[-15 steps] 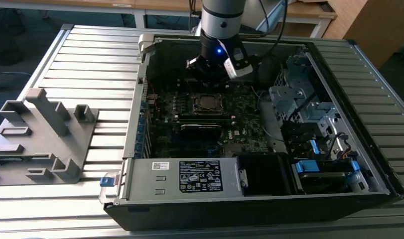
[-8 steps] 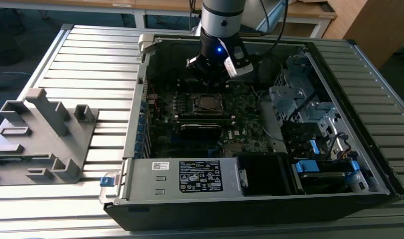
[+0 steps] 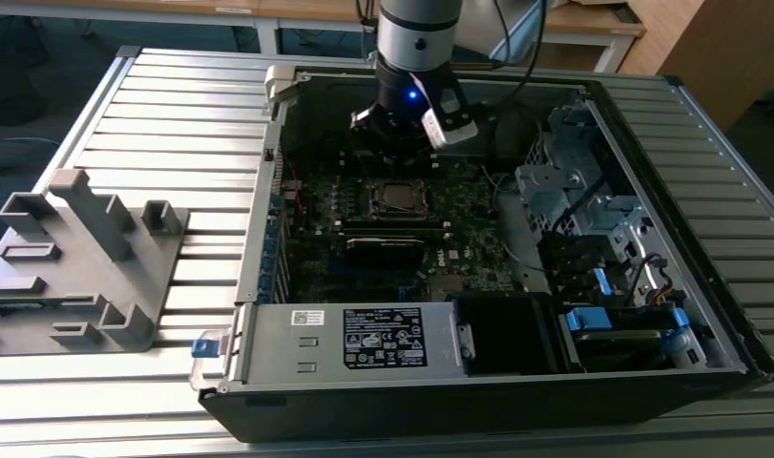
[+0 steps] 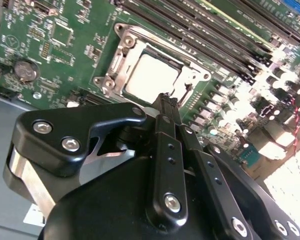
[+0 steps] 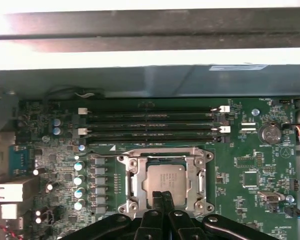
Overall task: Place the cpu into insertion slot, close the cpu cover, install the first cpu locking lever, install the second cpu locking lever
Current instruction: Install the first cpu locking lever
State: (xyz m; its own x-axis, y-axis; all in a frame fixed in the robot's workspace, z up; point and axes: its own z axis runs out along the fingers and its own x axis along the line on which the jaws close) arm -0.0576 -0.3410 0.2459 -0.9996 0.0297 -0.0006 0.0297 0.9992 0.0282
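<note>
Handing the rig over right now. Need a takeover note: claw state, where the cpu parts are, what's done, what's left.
The claw is shut with nothing between its fingers. Its tips are at one edge of the cpu; I cannot tell whether they touch it.
The cpu lies flat in the insertion slot, inside the open computer case.
The cpu cover appears to be down, framing the cpu.
Done: cpu placed, and the cover looks closed.
Left: both locking levers. I cannot make out their state, so treat them as unconfirmed.
</note>
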